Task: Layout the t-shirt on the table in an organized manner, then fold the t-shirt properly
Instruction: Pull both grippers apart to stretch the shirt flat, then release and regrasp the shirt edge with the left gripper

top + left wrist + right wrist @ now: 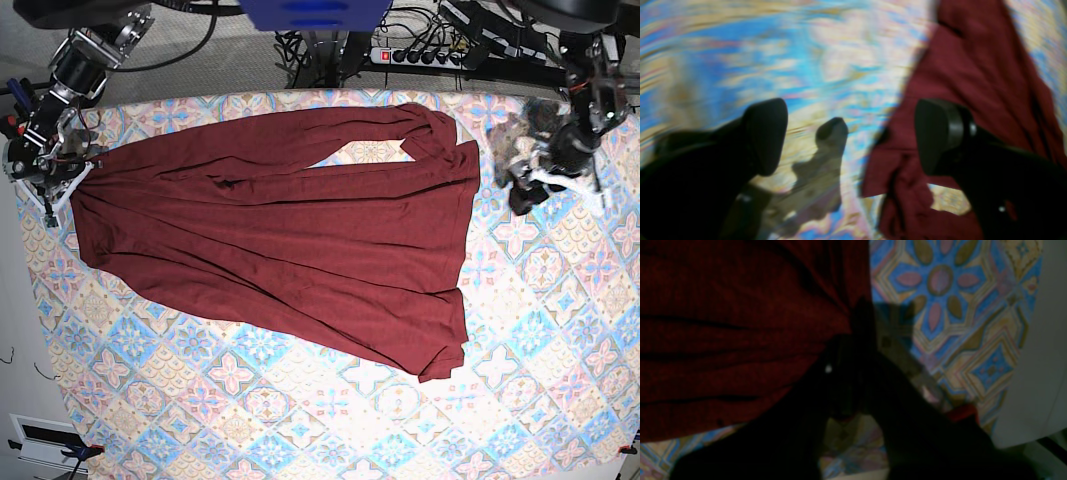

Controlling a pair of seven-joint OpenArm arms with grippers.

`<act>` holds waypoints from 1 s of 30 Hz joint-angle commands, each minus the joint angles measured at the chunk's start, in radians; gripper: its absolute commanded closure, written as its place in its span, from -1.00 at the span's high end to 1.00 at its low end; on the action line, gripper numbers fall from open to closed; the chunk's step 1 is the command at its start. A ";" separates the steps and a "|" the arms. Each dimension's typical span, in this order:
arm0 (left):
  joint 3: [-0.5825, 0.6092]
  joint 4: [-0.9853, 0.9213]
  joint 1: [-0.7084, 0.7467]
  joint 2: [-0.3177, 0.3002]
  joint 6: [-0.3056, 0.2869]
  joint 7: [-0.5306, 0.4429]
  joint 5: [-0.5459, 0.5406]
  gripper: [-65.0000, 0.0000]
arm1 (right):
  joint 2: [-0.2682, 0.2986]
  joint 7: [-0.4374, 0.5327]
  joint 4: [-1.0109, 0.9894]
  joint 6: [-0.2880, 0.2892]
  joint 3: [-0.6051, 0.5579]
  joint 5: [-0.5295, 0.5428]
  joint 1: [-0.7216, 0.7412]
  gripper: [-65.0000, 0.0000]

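In the base view, going left to right: the right gripper [62, 178] sits at the table's [300, 420] left edge, its jaws together on the corner of the shirt [280, 240] where the cloth gathers to a point. The shirt spreads from there across the middle of the table, long axis running left to right, with a fold bunched at its upper right [435, 135] and a lower corner hanging toward the near right [440, 360]. Then bare table, then the left gripper [535, 175], off the cloth and just beside the shirt's right edge.

The coming move, as I judge it, turns on that gap: the shirt's right edge lies toward the table's middle from the left gripper, and the left arm is much the nearer to that bunched fold, while the right arm pins the far end.

The left wrist view shows what the base view cannot: the left fingers [766, 136] stand wide apart with nothing between them, the shirt [977, 73] lying under and beyond one of them only, the other over bare table [780, 60]. That picture is smeared, so finer detail is lost.

The right wrist view is dark; the right gripper [848, 373] meets the shirt [726, 340] where its pleats converge, fingers closed, cloth apparently pinched, with table [940, 306] alongside
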 commanded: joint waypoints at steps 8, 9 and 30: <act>0.198 -0.046 -0.131 -0.017 0.001 -0.006 0.008 0.58 | 0.012 -0.033 0.016 -0.004 0.000 -0.024 0.001 -0.99; 0.218 -0.078 -0.155 -0.017 0.001 -0.006 0.010 0.50 | 0.012 -0.035 0.034 -0.004 0.000 -0.024 0.001 -0.99; 0.116 -0.336 -0.318 -0.074 0.001 0.107 0.120 -1.00 | 0.010 -0.044 0.103 -0.004 -0.001 -0.024 0.001 -0.99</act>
